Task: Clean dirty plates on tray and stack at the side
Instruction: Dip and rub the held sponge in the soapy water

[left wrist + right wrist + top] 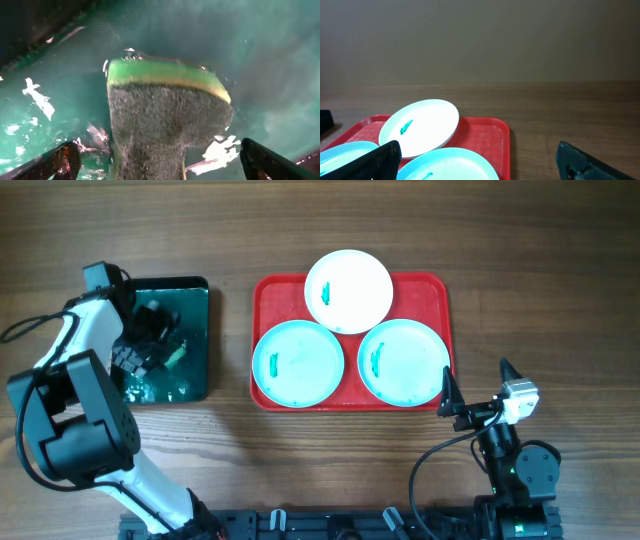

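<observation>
Left wrist view: a green-topped narrow-waisted foam sponge (162, 100) lies lengthwise, ungrasped, between the spread fingers of the left gripper (157, 152). Also released, the right gripper (475, 375) is well apart from it.

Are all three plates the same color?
No, the white plate lies next to two turquoise plates on the red tray.

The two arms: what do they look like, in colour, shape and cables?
The left arm has bulky black joints and white links. The right arm is black, with a small white block at its wrist. A thin black cable loops beside the right arm, another beside the left. The right claw has dark, pointed fingers.
</observation>
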Motion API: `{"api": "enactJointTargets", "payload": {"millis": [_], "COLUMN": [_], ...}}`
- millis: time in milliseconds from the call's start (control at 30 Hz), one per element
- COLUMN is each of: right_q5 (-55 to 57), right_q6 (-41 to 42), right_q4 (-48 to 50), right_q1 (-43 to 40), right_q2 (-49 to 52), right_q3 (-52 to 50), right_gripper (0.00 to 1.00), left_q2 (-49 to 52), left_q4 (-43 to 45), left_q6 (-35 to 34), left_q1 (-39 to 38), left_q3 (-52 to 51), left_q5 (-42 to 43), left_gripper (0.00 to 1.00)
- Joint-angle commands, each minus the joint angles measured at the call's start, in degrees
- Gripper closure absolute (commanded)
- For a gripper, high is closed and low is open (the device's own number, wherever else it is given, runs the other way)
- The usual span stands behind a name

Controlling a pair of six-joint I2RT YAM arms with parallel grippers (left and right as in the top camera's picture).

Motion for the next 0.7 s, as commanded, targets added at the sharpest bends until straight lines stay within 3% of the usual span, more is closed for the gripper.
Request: {"api": "enactJointTargets", "payload": {"millis": [0,133,200,333,367,400,433,533,600,667], "right_q5": [0.98,1.01,1.01,0.98,1.01,1.01,0.98,1.01,1.01,0.98], "right_q6": [-0.5,-0.48,-0.5,-0.5,-0.52,-0.5,-0.5,-0.5,-0.5,-0.5], "right_q4": [0.28,0.28,0.28,0.28,0.28,0.28,0.28,0.28,0.28,0.28], "right_q1": [-0.28,-0.28,-0.28,-0.28,-0.28,-0.31,-0.31,-0.28,-0.28,-0.28], "right_q2": [0.07,0.07,0.07,0.07,0.07,0.07,0.07,0.07,0.07,0.07], "right_q3": [-0.09,-0.09,-0.09,-0.09,-0.09,-0.09,-0.09,-0.09,-0.09,-0.09], "right_gripper": [0.0,0.0,0.0,0.0,0.0,0.0,0.0,0.0,0.0,0.0], "left_q2": [1.95,1.95,1.95,1.95,1.95,1.95,1.95,1.92,1.84,0.94], "left_q4": [1.51,1.66,1.66,1.64,1.64,1.55,1.51,1.55,1.22,0.57], "left_q6": [0.09,0.09,0.09,0.09,0.09,0.09,0.09,0.09,0.09,0.09], "left_q1": [0.13,0.13,0.13,0.13,0.13,0.13,0.13,0.13,0.17,0.17], "left_q3": [-1.29,-1.29,-1.29,-1.29,-1.29,-1.29,-1.29,-1.29,-0.96,-0.63], "left_q5": [-3.82,-3.82,-3.8,-3.8,-3.8,-3.8,-3.78,-2.71,-2.64,-0.48], "left_gripper": [0.01,0.15,0.29,0.33,0.42,0.62,0.74,0.82,0.96,0.96]}}
